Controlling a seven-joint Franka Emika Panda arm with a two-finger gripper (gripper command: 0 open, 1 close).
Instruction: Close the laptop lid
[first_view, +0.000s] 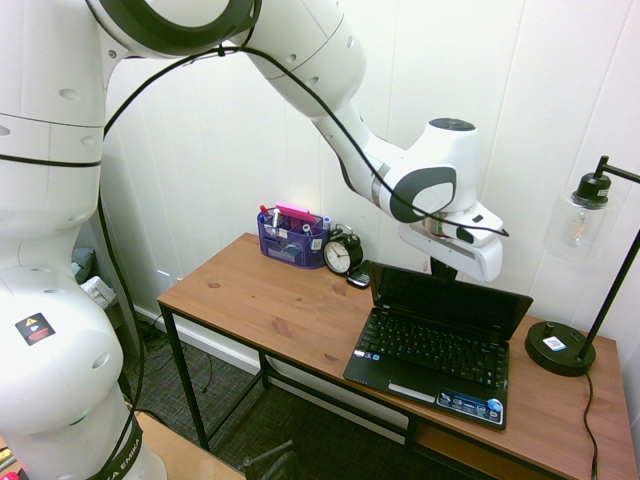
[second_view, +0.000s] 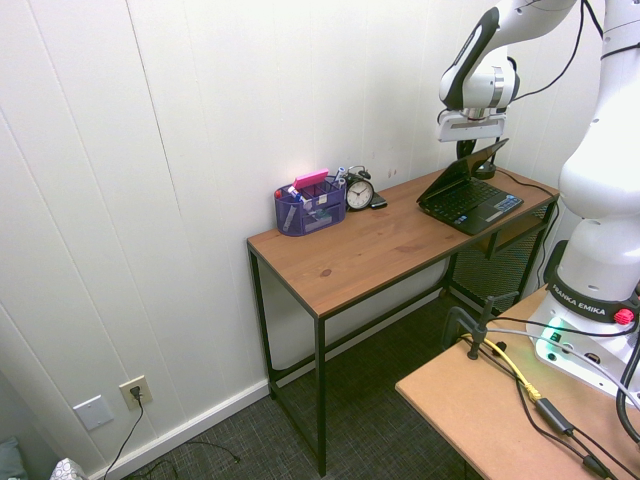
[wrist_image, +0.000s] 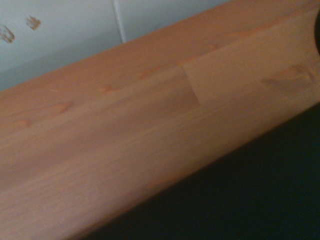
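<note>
Laptop lid (first_view: 450, 300) leans forward over its keyboard (first_view: 435, 350), partway down, near the right end of the tabletop (first_view: 270, 305). My hand (first_view: 447, 265) sits just behind and above the lid's top edge, seemingly against it, though contact is hard to confirm. My fingers are together. In the wrist view I see blurred wood grain, a dark panel (wrist_image: 240, 200) across one corner and a strip of white wall. A black alarm clock (first_view: 342, 254) and a blue organizer (first_view: 290, 240) stand near the wall, well apart from the laptop. A black lamp (first_view: 575, 290) stands at the far right.
</note>
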